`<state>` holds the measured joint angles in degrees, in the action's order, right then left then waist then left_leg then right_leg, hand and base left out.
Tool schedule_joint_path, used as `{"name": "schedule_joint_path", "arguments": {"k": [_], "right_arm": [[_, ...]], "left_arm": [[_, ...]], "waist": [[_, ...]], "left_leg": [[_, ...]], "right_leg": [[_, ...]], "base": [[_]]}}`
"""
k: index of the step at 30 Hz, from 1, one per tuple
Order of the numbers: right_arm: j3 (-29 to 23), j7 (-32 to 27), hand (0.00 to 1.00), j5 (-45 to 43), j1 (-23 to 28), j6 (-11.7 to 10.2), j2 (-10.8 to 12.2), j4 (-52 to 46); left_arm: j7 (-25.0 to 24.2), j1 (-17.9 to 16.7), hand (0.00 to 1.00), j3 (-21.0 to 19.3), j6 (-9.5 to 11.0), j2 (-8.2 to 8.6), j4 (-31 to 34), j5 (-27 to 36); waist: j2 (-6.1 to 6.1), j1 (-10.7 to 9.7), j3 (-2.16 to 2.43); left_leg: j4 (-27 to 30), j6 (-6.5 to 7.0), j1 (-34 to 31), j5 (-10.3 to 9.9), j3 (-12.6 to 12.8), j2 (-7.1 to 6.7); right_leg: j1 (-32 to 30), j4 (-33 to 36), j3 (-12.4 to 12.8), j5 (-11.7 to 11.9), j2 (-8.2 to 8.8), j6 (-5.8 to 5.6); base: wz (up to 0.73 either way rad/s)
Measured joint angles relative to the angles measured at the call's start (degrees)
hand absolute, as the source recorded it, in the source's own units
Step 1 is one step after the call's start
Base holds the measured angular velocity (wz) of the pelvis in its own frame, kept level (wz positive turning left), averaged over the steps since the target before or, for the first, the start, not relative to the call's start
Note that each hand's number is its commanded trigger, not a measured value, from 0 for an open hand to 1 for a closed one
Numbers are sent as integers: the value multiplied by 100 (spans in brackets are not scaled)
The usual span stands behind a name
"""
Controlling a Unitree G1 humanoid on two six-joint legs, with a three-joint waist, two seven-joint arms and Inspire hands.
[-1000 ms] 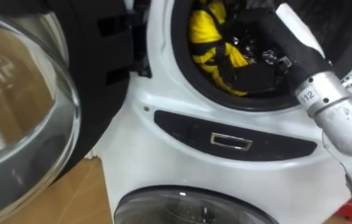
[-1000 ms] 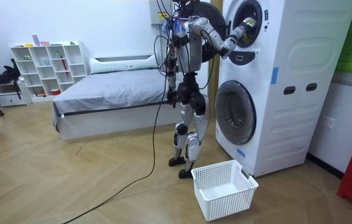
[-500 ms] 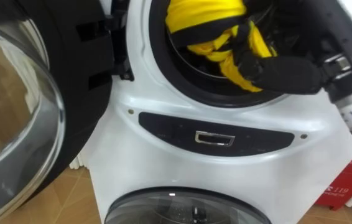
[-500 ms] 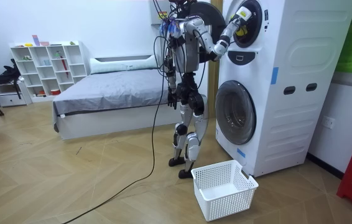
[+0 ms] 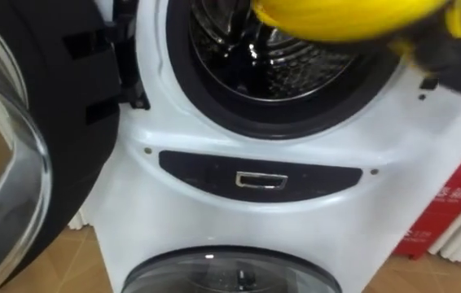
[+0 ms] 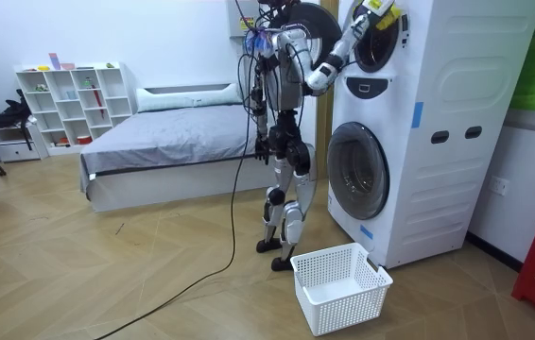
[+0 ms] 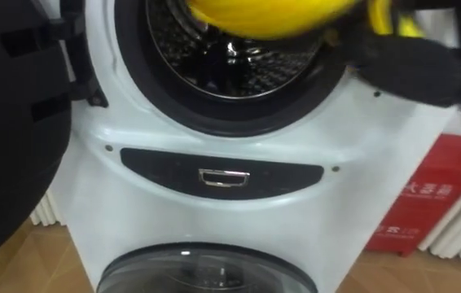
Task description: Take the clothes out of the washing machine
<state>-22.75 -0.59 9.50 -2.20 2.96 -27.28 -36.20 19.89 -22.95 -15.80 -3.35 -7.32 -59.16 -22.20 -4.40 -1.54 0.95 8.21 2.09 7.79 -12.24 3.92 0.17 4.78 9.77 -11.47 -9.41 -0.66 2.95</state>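
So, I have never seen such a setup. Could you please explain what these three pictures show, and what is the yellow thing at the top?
This is a two-legged robot doing laundry. The room view comes from a camera standing in the room: the robot faces two stacked washing machines, with a white basket on the floor near its feet. The two eye views come from its head camera, close to the upper machine, whose door is swung open. The yellow thing is a yellow and black garment, held up before the drum by the right hand. The left hand hangs at its side.
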Motion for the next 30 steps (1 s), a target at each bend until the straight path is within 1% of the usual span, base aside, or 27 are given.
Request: {"name": "schedule_joint_path", "arguments": {"k": [1,2,4,5,8,9,10,11,13,14,15,16,17,18,19,20,21,22,23,24,25,26,27,28,30], "right_arm": [[-35,-11,100,100,101,-1,0,1],[-94,-11,100,223,288,-4,0,27],[-109,-14,100,292,499,-18,1,142],[-108,-14,100,298,646,-19,14,232],[-88,-5,100,337,1049,-24,61,444],[-65,-2,100,336,1167,-3,145,564],[-44,-3,100,329,1198,18,191,630],[-7,-4,100,268,1312,69,279,717],[158,9,100,174,1417,76,439,931],[207,7,100,99,1540,63,685,1124],[344,-48,100,51,1637,64,852,1433],[412,-64,100,37,1708,64,909,1592],[552,-71,100,-97,1829,69,1032,1920],[643,-109,100,-251,1956,88,1176,2179],[712,-162,100,-320,2027,86,1235,2300],[872,-263,100,-390,2125,85,1315,2557],[1005,-327,100,-526,2206,85,1376,2828],[1059,-348,100,-568,2213,83,1406,2996],[1142,-376,100,-685,2214,78,1438,3409],[1198,-405,100,-773,2240,83,1458,3741],[1200,-425,100,-787,2259,83,1493,3857],[1204,-471,100,-780,2285,75,1556,4062],[1206,-520,100,-761,2289,29,1595,4324],[1206,-546,100,-750,2287,0,1599,4461],[1207,-645,100,-740,2283,-42,1603,4955]], "left_arm": [[0,5,0,-19,2,-6,0,0],[0,29,0,-30,5,-28,0,0],[-2,84,0,-29,6,-49,-22,-5],[-8,143,0,-25,8,-61,-39,-16],[-3,351,0,177,-13,-135,-35,0],[2,397,0,267,-24,-168,-47,-1],[2,443,0,305,-27,-188,-54,0],[4,543,0,412,-43,-229,-63,-1],[49,689,0,618,-98,-248,-61,-40],[99,753,0,768,-139,-249,-58,-47],[130,900,0,968,-142,-255,-56,-46],[130,956,0,1065,-141,-254,-46,-48],[128,1055,0,1212,-133,-247,-28,-46],[127,1169,0,1330,-127,-241,-27,-46],[130,1233,0,1397,-123,-242,-47,-34],[139,1323,0,1527,-124,-241,-70,-18],[158,1382,0,1664,-115,-233,-65,13],[178,1414,0,1734,-107,-231,-64,14],[189,1465,0,1864,-79,-237,-64,17],[186,1486,0,1957,-16,-237,-64,15],[182,1500,0,1989,10,-237,-64,15],[169,1508,0,2023,40,-238,-64,16],[158,1518,0,2055,70,-241,-65,13],[141,1531,0,2057,98,-239,-63,13],[48,1570,0,2083,134,-240,-64,39]], "waist": [[10,-22,0],[1,-103,-7],[-1,-163,-28],[-6,-179,-34],[12,-290,-34],[11,-286,-54],[6,-290,-85],[13,-285,-98],[63,-312,-123],[90,-327,-121],[112,-348,-115],[135,-339,-113],[155,-357,-106],[206,-350,-118],[245,-367,-137],[324,-444,-143],[412,-481,-100],[447,-508,-91],[502,-594,-90],[561,-640,-55],[574,-666,-51],[598,-742,-51],[618,-810,-50],[630,-831,-54],[691,-854,-70]], "left_leg": [[3,-1,7,-4,16,4],[3,-1,22,-6,58,5],[0,-6,41,-9,106,14],[-2,-13,45,-22,200,33],[41,-21,-17,-47,309,59],[35,-28,-25,-51,398,81],[37,-33,-22,-59,421,87],[29,-40,-33,-70,525,105],[7,-52,-24,-86,656,127],[5,-53,-36,-100,706,135],[0,-53,-30,-110,802,146],[1,-55,-22,-120,859,156],[0,-59,-21,-123,937,161],[2,-61,-23,-124,1053,166],[2,-61,-30,-124,1103,168],[0,-66,-35,-127,1194,170],[-2,-70,-56,-130,1268,171],[-2,-70,-49,-130,1324,171],[0,-70,-31,-130,1369,171],[-1,-71,-14,-130,1421,170],[-1,-71,-3,-130,1470,173],[0,-71,6,-130,1499,180],[1,-71,36,-130,1533,182],[2,-71,62,-130,1576,186],[2,-76,77,-133,1839,209]], "right_leg": [[-1,4,26,2,-5,3],[-3,14,55,3,-9,5],[-18,27,127,7,-26,11],[-48,20,207,10,-46,16],[-152,27,358,32,-92,27],[-188,68,397,58,-106,41],[-203,85,428,60,-116,44],[-271,96,529,68,-148,53],[-303,88,654,96,-189,62],[-337,94,688,97,-197,62],[-386,108,765,103,-217,60],[-402,102,831,117,-236,60],[-429,102,884,128,-244,60],[-472,122,978,138,-260,57],[-481,122,1009,142,-263,56],[-511,124,1072,146,-273,51],[-589,148,1159,149,-286,46],[-609,169,1223,149,-298,46],[-620,184,1314,150,-314,46],[-631,191,1381,149,-327,46],[-633,193,1429,150,-337,47],[-627,189,1488,155,-356,54],[-623,187,1547,156,-372,56],[-628,189,1592,158,-386,60],[-692,198,1791,176,-440,70]], "base": [[-21],[-14],[-19],[-28],[-24],[-31],[-38],[-41],[-38],[-28],[-32],[-35],[-42],[-39],[-36],[-33],[-36],[-44],[-39],[-37],[-33],[-32],[-30],[-33],[-44]]}}
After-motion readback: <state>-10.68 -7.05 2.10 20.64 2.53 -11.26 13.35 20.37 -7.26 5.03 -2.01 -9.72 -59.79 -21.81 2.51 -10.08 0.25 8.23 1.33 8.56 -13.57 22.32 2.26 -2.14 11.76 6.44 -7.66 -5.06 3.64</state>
